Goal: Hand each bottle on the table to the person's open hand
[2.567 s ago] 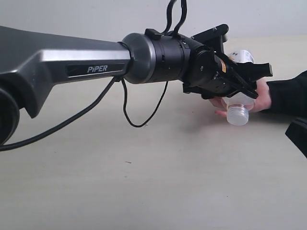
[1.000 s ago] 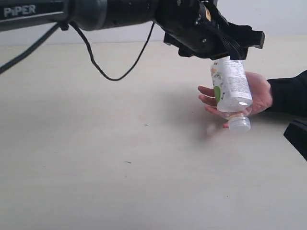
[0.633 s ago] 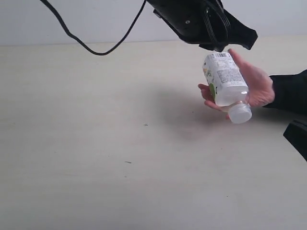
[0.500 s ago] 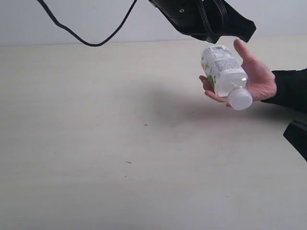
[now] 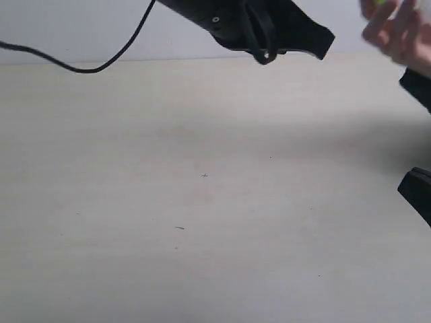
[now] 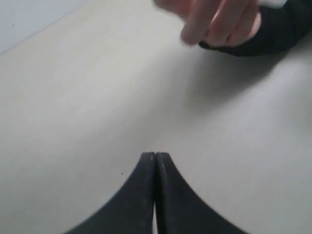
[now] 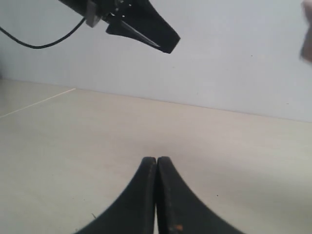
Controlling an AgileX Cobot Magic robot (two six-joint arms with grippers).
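Observation:
No bottle shows clearly in any view. The person's open hand (image 5: pixel 396 27) is a blur at the top right corner, raised off the table (image 5: pixel 202 202), with its black sleeve (image 5: pixel 419 84) below it. In the left wrist view the hand (image 6: pixel 214 22) and sleeve (image 6: pixel 275 34) lie beyond my left gripper (image 6: pixel 155 155), which is shut and empty. That left gripper (image 5: pixel 326 42) hangs high over the table's far side, left of the hand. My right gripper (image 7: pixel 157 159) is shut too, with nothing in it, high over the table (image 7: pixel 73 146).
A black cable (image 5: pixel 101 64) trails from the left arm across the far edge. The right gripper's black tip (image 5: pixel 414 192) juts in at the right edge. A pale wall (image 7: pixel 234 58) rises behind the table.
The hand holding the white-and-green bottle has lifted up and to the right, nearly out of view. My left gripper has risen and drawn back left, now shut and empty.

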